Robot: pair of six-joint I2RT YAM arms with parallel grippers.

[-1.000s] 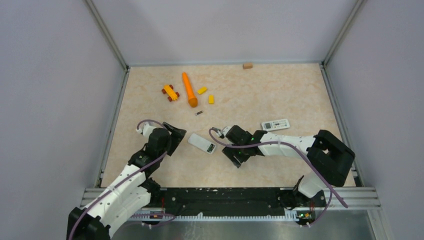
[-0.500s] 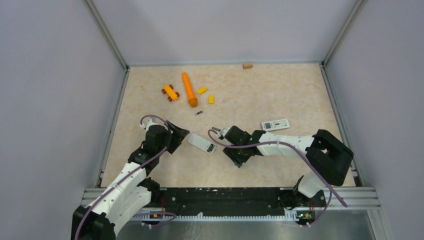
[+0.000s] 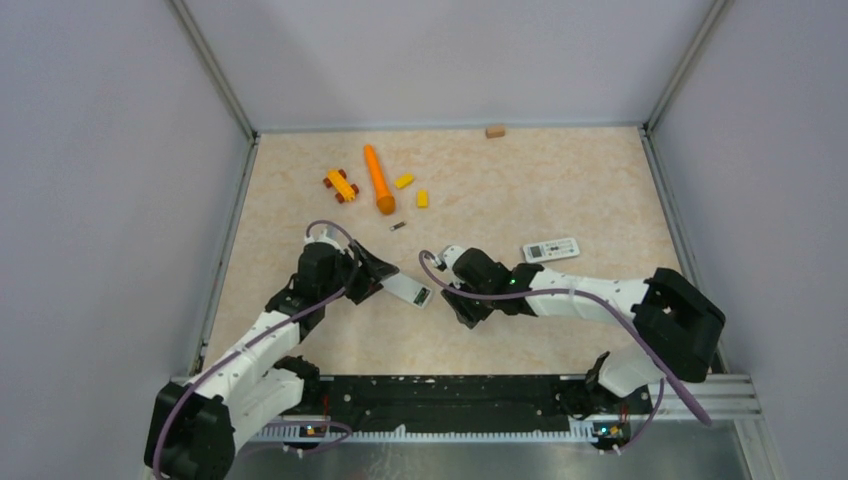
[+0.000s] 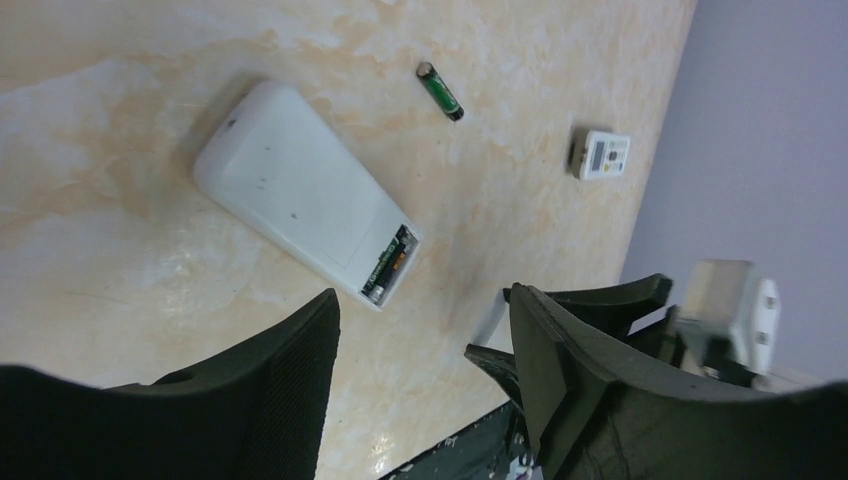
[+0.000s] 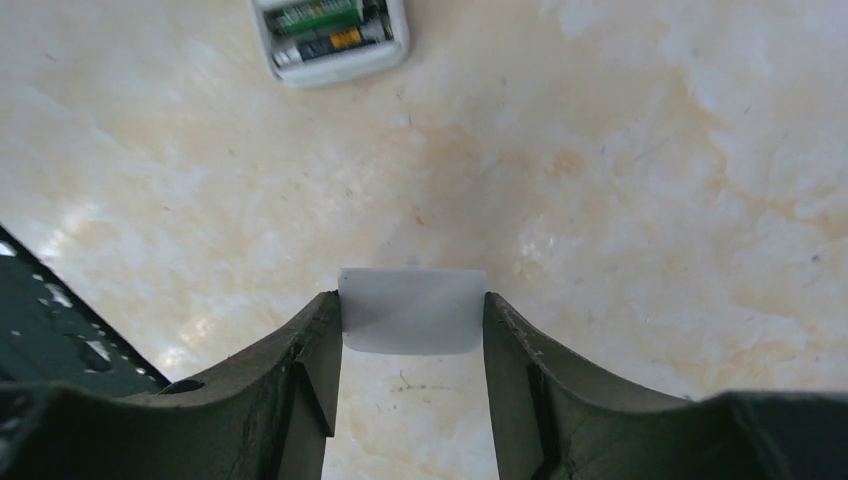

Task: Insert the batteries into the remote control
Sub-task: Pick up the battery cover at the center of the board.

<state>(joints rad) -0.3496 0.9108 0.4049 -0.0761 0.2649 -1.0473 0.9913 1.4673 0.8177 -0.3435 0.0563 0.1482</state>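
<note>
A white remote (image 3: 405,288) lies face down at mid-table, its battery bay open with two batteries inside (image 4: 390,262); the bay also shows in the right wrist view (image 5: 330,30). My left gripper (image 3: 383,273) is open and empty just left of the remote, and in its own view (image 4: 425,330) the remote (image 4: 295,190) lies ahead. My right gripper (image 3: 455,298) is shut on the white battery cover (image 5: 412,310), held low just right of the bay. One loose battery (image 3: 398,226) lies farther back, green in the left wrist view (image 4: 440,91). Other batteries are out of view.
A second white remote (image 3: 551,249) lies right of centre. An orange carrot toy (image 3: 379,178), a toy car (image 3: 340,186) and two yellow blocks (image 3: 404,181) sit at the back left. A small wooden block (image 3: 495,131) lies by the back wall.
My left arm has reached forward and right, up to the remote's left end. My right gripper has shifted slightly left toward the remote, and has closed on the cover.
</note>
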